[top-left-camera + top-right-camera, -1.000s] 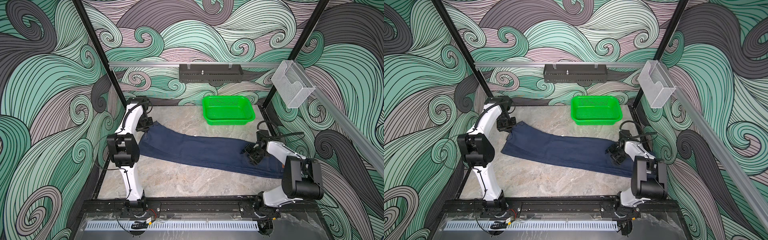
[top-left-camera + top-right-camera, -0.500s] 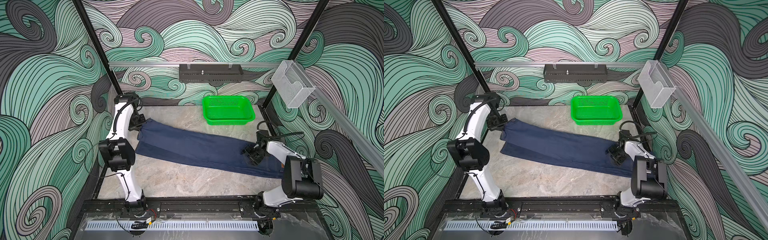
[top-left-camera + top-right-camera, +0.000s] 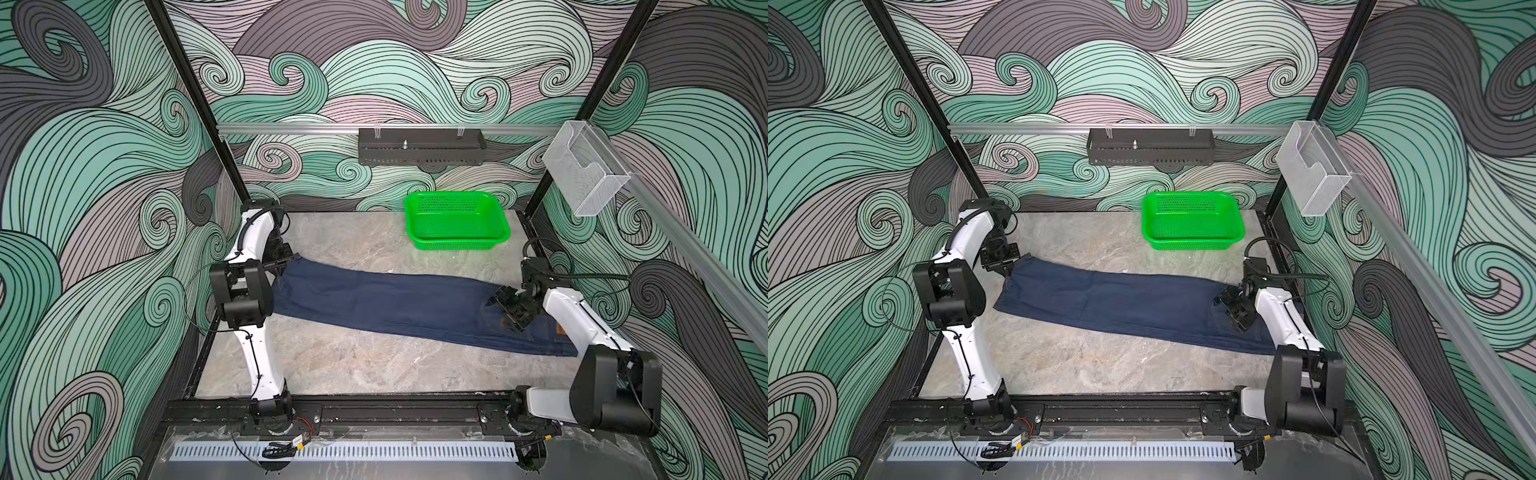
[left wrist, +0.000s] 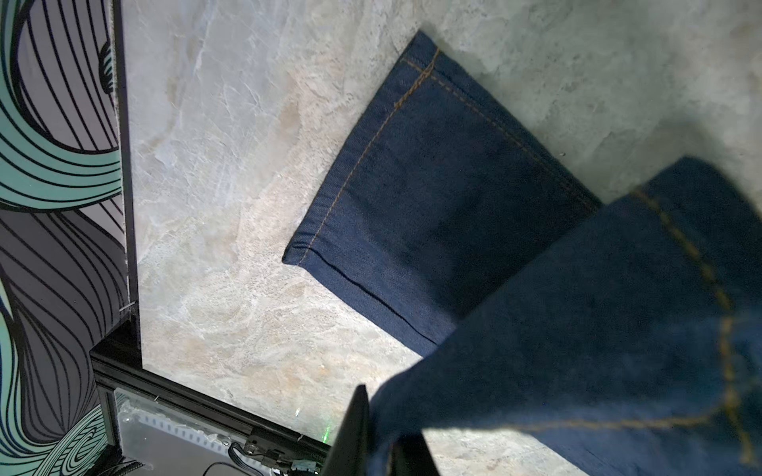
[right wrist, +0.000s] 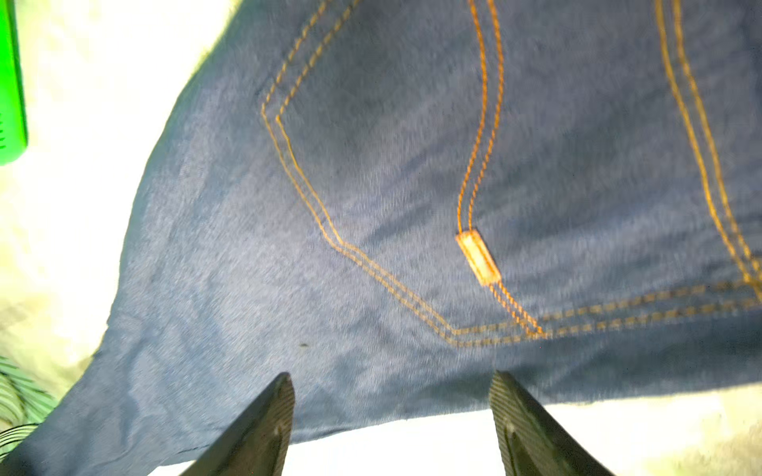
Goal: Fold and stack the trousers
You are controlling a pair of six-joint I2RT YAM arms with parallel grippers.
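The left gripper (image 3: 291, 260), which had swung out to the left, has come back right and nearer, bringing the hem end of the trousers (image 3: 386, 299) along with it.

The bare table (image 3: 353, 361) in front of the trousers (image 3: 395, 299) lies open. Behind them (toward the right) a green basket (image 3: 457, 245) stands in the way.
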